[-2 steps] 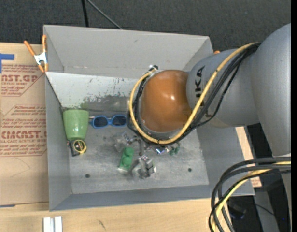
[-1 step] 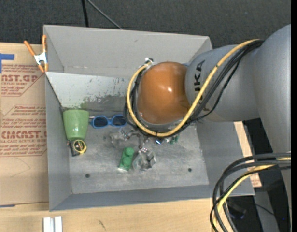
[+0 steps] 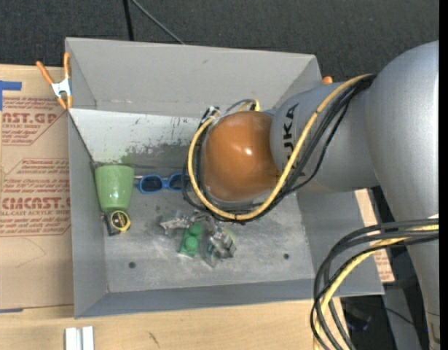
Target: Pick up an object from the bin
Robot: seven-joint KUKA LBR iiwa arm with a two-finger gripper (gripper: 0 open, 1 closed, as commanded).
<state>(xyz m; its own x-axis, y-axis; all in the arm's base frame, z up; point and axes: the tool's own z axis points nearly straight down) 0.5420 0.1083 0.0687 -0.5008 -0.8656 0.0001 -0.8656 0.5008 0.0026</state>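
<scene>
Bin [image 3: 209,286], grey metal, contents listed below.

1. Small heap on the middle of the floor, toward the front wall: a green piece [image 3: 189,240] among crumpled silvery scraps [image 3: 173,223].
2. Gripper [image 3: 219,236], hidden under the orange wrist cover, behind that heap. Whether the claw is wide, narrow or holding anything cannot be told.
3. Small yellow-and-black item [image 3: 118,222], left side.
4. Pale green cup [image 3: 114,187], touching item 3, mouth toward the back.
5. Blue sunglasses [image 3: 156,184], just right of the cup.
6. Orange wrist cover [image 3: 237,159], ringed by yellow and black cables, behind the heap.
</scene>
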